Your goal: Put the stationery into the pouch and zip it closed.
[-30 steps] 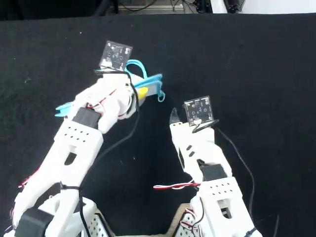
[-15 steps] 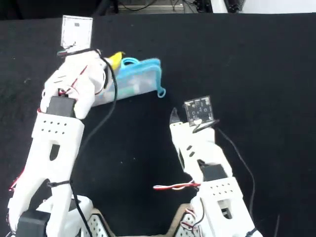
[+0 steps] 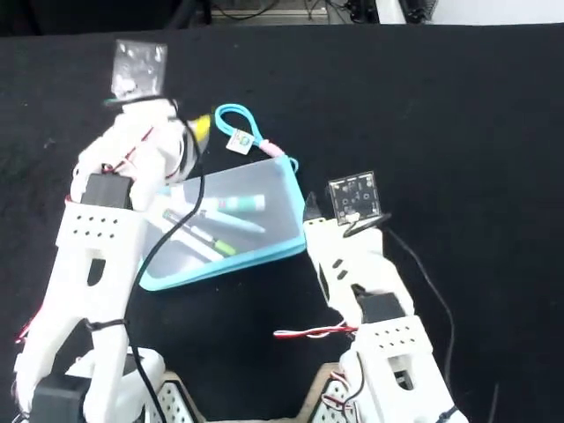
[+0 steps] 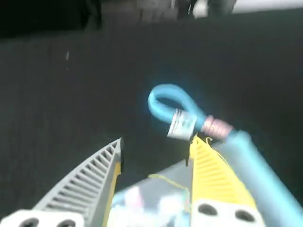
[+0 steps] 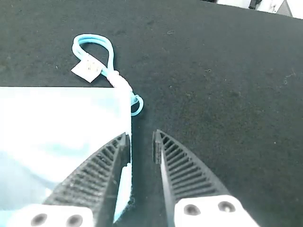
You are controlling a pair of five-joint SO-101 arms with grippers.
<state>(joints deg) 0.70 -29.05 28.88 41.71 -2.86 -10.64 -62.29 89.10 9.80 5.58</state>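
Pouch [image 3: 238, 229]: lying flat at centre-left, holding pens [image 3: 211, 225]. Hovering with left gripper [image 4: 156, 138] spread over its upper corner; resting with right gripper [image 5: 141, 135] barely parted, empty, beside its right edge. Risking the unpinned pouch sliding if tugging the zip.

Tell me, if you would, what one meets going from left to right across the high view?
left arm → clear blue-edged pouch holding pens → right arm
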